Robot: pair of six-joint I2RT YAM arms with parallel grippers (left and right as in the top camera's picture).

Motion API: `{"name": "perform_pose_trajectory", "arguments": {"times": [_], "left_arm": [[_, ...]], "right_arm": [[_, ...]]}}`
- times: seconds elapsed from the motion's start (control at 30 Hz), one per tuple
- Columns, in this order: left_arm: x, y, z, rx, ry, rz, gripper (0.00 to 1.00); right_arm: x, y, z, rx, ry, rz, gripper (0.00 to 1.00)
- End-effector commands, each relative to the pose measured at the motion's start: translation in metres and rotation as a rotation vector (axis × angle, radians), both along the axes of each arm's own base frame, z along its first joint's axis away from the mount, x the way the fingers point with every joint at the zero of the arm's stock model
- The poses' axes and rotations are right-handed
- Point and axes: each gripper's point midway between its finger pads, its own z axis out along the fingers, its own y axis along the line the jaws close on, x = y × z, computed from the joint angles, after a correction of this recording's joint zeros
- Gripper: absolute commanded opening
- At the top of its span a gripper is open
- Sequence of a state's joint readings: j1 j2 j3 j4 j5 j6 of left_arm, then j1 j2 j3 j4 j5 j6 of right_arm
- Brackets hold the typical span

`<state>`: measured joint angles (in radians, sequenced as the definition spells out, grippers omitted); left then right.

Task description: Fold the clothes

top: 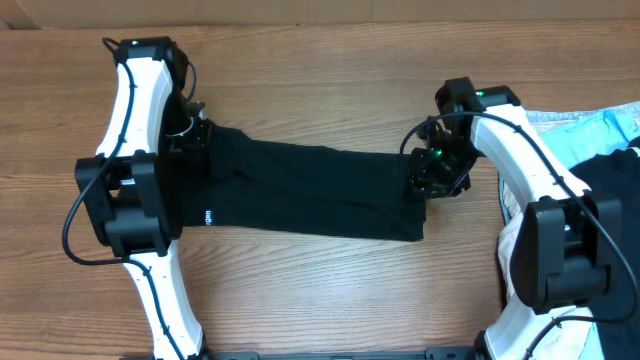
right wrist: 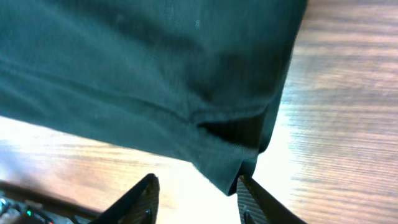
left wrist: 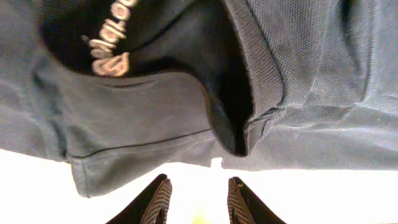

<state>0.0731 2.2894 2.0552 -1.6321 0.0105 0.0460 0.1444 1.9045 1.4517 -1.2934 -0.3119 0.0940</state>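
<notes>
The clothes, a black T-shirt [top: 310, 185], lie on the wooden table as a long flat band between my two arms. A small white mark [top: 207, 216] shows near its left end. My left gripper [top: 190, 135] hovers at the band's left end. In the left wrist view it [left wrist: 198, 180] is open with nothing between its fingers; the collar with its pale neck label [left wrist: 109, 62] lies just beyond. My right gripper [top: 432, 175] is at the right end. It [right wrist: 196, 180] is open, and a corner of the shirt [right wrist: 236, 168] lies below its right finger.
At the right edge of the table lies a light-blue garment [top: 600, 125] with another rumpled black garment [top: 615, 175] and white cloth [top: 512, 240] beside my right arm. A paler strip [top: 320, 10] runs along the far edge of the table.
</notes>
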Motion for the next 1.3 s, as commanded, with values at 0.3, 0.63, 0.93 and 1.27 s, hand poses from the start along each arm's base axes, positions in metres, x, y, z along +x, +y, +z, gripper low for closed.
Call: {"name": "perform_pose_trajectory", "arguments": {"times": [0.3, 0.63, 0.93, 1.27], "left_arm": [[0.036, -0.033, 0.079, -0.196, -0.252, 0.063, 0.36], [0.017, 0.004, 0.141, 0.044, -0.405, 0.144, 0.36], [-0.001, 0.013, 0.131, 0.112, -0.368, 0.208, 0.42], [0.051, 0.016, 0.036, 0.104, -0.499, 0.205, 0.61]], "right_arm": [[0.039, -0.034, 0.003, 0.192, -0.124, -0.186, 0.7], [0.016, -0.016, -0.037, 0.318, -0.107, -0.178, 0.78], [0.022, -0.006, -0.044, 0.381, -0.164, -0.165, 0.82], [0.019, -0.006, -0.044, 0.381, -0.151, -0.168, 0.84]]}}
